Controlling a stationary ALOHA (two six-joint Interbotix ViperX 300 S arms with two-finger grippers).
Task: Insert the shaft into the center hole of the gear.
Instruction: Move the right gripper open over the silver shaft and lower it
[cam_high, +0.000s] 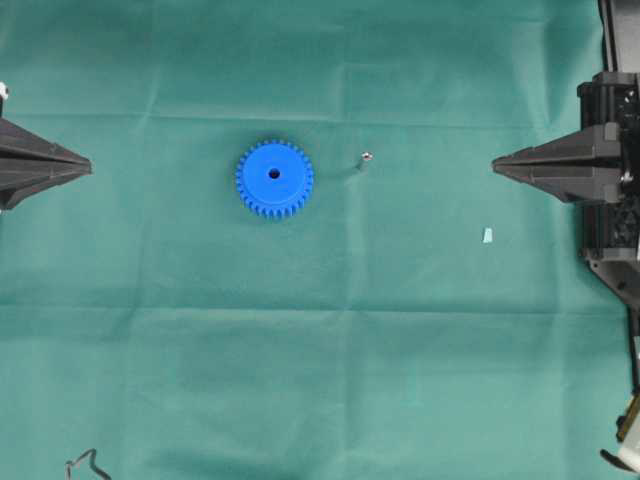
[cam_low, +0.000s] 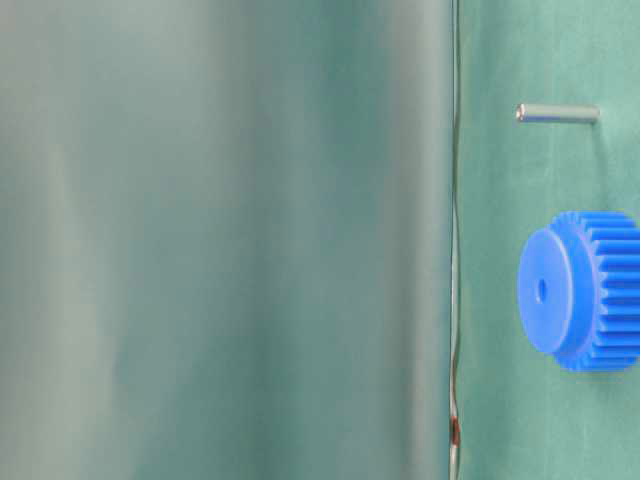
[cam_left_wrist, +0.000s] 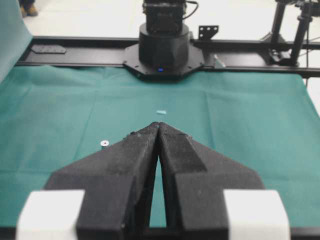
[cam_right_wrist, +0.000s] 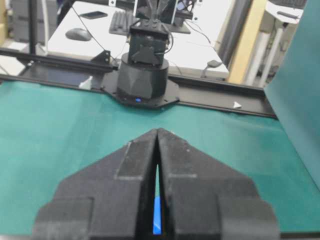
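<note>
Shaft (cam_high: 365, 158): upright on the cloth (cam_high: 330, 340) just right of the gear (cam_high: 274, 179), apart from it. Likely light, rigid, slick, easily toppled; best pinched mid-length. Left gripper (cam_high: 88, 166) and right gripper (cam_high: 495, 163): closed, empty, well apart from both.

We see a green cloth (cam_high: 320, 350) covering the worktop. A small pale blue scrap (cam_high: 488, 235) lies on it. We also spot a dark wire (cam_high: 85, 462) at its near edge.

Even, bright light with faint shadows; the table-level view's near cloth (cam_low: 220, 240) blurs, while the gear (cam_low: 585, 290) stays sharp.
</note>
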